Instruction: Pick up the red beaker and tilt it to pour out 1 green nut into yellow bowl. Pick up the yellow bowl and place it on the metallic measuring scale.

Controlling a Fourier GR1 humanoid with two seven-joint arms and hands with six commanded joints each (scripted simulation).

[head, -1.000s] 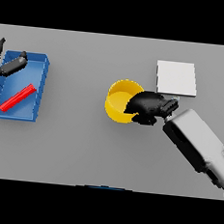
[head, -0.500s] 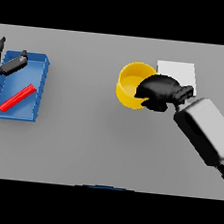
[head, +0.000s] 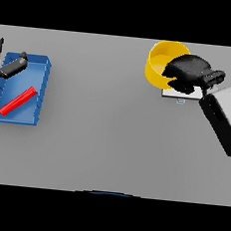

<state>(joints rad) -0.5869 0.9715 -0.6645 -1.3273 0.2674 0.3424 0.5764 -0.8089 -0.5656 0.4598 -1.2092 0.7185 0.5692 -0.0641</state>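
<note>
Head view. Right robot hand point(head: 187, 73) at upper right, dark fingers curled over the near-right rim of the yellow bowl point(head: 160, 63); it has the bowl clamped. Bowl sits high in the scene, its top edge at the far limit of the grey tabletop point(head: 110, 137). Bowl interior partly hidden by the hand; contents cannot be made out. Beneath the hand and the bowl's lower right edge, a pale flat slab shows as a thin strip: the metallic measuring scale point(head: 182, 95), mostly covered. Bowl overlaps the scale's left part; whether it rests on it or hangs above cannot be told. White and grey forearm point(head: 224, 120) runs from the hand down to the right edge.

Far left: blue tray point(head: 40, 88) lying flat on the tabletop, well apart from bowl and scale. Inside it, a red beaker point(head: 18, 101) lies on its side, slanting from lower left to upper right. Left robot hand point(head: 11, 67) at the tray's upper left corner, fingers straight and spread, holding nothing, not touching the beaker.
</note>
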